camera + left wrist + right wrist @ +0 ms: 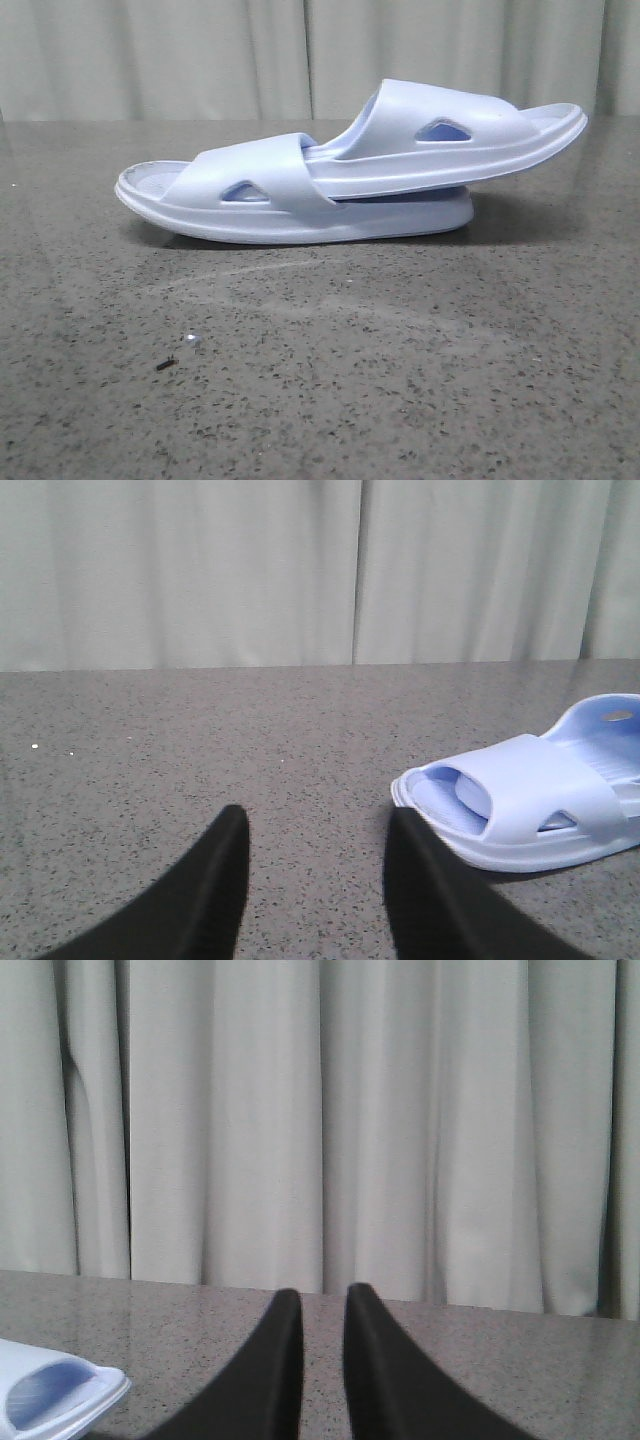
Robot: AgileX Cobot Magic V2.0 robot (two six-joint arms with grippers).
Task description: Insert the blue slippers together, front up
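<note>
Left wrist view: left gripper point(315, 855) wide open, empty.

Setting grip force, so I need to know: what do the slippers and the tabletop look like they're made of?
The blue slippers look like molded foam, probably EVA: matte pale blue, thick one-piece soles, rounded edges, no stitching. The tabletop looks like polished speckled stone or a stone-look laminate, grey with faint sheen; which one I cannot tell.

I am looking at a dark grey speckled stone tabletop point(420, 380) that is filling the whole near and middle ground. A pale, pleated fabric curtain point(200, 55) is hanging along its far edge. On the near left, a small dark fleck point(165, 365) is lying just beside a tiny pale crumb point(194, 341).
</note>
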